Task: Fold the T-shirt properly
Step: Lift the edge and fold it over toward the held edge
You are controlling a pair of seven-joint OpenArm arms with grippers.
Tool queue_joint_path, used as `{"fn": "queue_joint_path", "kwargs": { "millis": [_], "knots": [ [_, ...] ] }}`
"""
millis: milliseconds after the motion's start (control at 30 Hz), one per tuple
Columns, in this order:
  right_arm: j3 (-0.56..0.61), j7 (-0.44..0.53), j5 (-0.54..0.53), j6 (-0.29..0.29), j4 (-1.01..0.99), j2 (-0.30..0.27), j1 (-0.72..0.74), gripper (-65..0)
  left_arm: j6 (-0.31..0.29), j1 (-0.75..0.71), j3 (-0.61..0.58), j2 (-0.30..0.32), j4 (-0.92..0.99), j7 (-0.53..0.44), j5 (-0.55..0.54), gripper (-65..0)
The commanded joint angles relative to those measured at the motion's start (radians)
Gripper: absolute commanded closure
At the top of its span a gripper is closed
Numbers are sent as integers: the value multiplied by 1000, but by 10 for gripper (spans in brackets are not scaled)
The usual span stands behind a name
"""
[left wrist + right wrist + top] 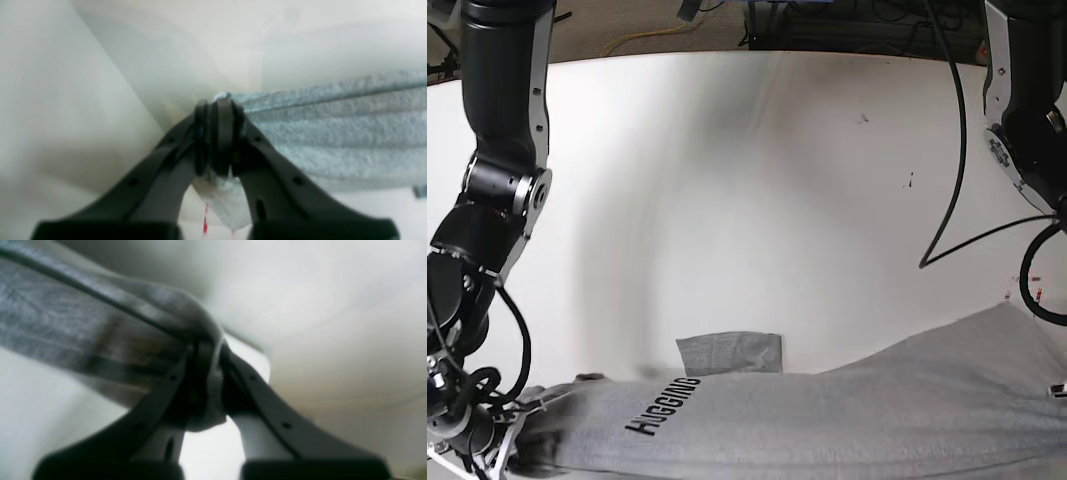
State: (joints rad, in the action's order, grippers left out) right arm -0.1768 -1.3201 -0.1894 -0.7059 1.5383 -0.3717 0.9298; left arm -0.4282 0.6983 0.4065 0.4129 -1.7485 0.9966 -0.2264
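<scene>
The heather-grey T-shirt (847,410) hangs stretched across the near edge of the base view, with black lettering (662,405) near its left end. In the right wrist view my right gripper (207,351) is shut on a bunched corner of the T-shirt (83,323), which runs off to the left. The left wrist view shows my left gripper (217,106) shut on another corner, and the T-shirt (333,133) stretches away to the right in ridged folds. A flat grey flap (728,353) lies on the table just behind the raised cloth.
The white table (727,180) spreads out behind the shirt, with small dark marks (863,118) on it. The right arm (492,190) stands at the left edge, the left arm (1022,120) at the right. A black cable (952,170) loops down beside the left arm.
</scene>
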Motion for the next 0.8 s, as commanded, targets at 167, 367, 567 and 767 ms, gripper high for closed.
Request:
{"fn": "queue_joint_path", "kwargs": {
  "millis": [167, 367, 567, 767],
  "knots": [
    [-34, 6, 34, 8, 218, -14, -206, 0, 13, -210, 42, 13, -140, -25, 31, 0],
    [-91, 6, 34, 8, 334, 4, -433, 0, -27, -424, 110, -36, -192, -25, -1, 0],
    [-169, 6, 34, 8, 414, 50, -647, 0, -67, -609, 183, -70, -199, -25, -55, 0],
    [-254, 6, 34, 8, 433, 112, -829, 0, -122, -774, 222, -73, -204, -31, -52, 0]
  ]
}}
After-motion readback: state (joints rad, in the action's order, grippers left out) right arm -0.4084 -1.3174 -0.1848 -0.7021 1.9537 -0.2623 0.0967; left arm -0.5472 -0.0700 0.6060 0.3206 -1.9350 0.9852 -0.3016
